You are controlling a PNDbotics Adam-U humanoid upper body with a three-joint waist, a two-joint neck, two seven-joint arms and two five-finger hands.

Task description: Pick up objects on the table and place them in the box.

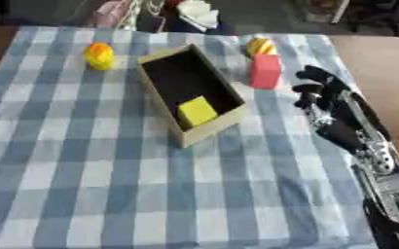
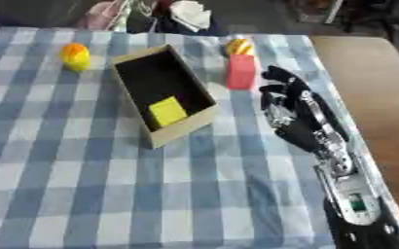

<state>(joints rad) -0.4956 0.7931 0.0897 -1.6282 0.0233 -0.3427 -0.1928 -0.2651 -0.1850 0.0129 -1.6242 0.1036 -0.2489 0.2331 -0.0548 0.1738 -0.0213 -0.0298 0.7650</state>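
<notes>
An open cardboard box [image 1: 164, 99] with a dark inside lies askew on the checked cloth. A yellow cube [image 1: 197, 111] sits in its near end. A red-pink block [image 1: 265, 71] stands upright just right of the box, with a yellow and orange rounded thing [image 1: 260, 46] behind it. A yellow toy [image 1: 99, 56] rests on the cloth left of the box. My right hand [image 1: 322, 92] hovers near the table's right edge, a little right of and nearer than the red-pink block, its fingers curled and holding nothing. My left hand shows in neither view.
The blue and white checked cloth [image 1: 109, 185] covers the table, whose bare brown top [image 1: 382, 63] shows at the right. Behind the far edge lie white and dark items [image 1: 199, 13].
</notes>
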